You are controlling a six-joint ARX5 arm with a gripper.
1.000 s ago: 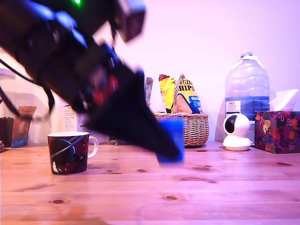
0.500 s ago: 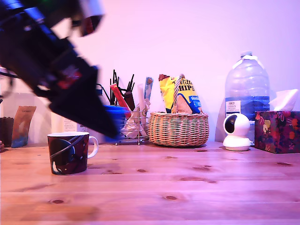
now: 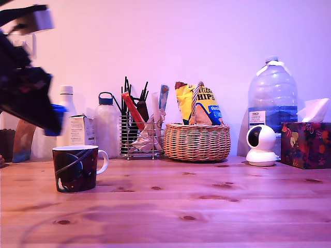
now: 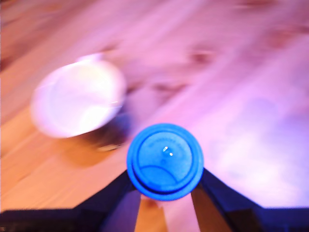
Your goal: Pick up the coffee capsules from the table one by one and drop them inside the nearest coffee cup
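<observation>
At the exterior view's left, the black pincer [image 3: 51,121] grips the small bright-blue plastic capsule [image 3: 56,120], at 11 o'clock above the dark planet-printed mug [image 3: 75,168] on the pine tabletop [image 3: 207,206]. Rightward, a yellow bag [image 3: 204,106] reads "HIPS".

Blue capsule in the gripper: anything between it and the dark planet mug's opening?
Nothing. In the exterior view the bright-blue plastic capsule hangs above the dark planet-printed mug, with only open air between.

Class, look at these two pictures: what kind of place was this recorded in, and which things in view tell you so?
Most likely a home kitchen or dining table: a pine table against a wall, with a wicker basket of crisp bags, a utensil rack and a big water bottle.
</observation>
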